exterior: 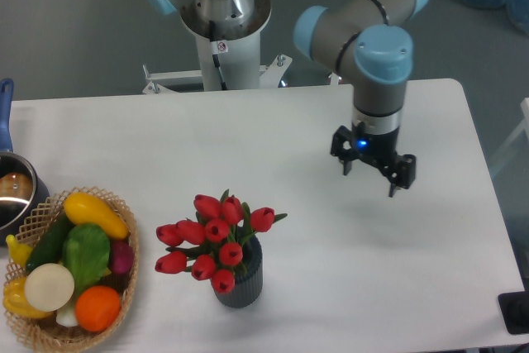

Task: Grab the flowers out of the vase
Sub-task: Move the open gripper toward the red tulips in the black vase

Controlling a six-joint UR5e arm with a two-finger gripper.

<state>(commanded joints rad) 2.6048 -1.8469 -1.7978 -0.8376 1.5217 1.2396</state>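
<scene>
The flowers (215,239), a bunch of red tulips with closed buds and green leaves, stand in the vase (242,280), a small dark grey-blue ribbed cylinder near the table's front middle. The buds lean to the left of the vase. My gripper (371,178) hangs above the table to the upper right of the flowers, well apart from them. Its two fingers are spread open and nothing is between them.
A wicker basket (124,287) of vegetables sits at the front left. A metal pot (12,196) with a blue handle is at the left edge. The arm's base (221,31) stands behind the table. The table's right edge (488,204) lies beyond the gripper.
</scene>
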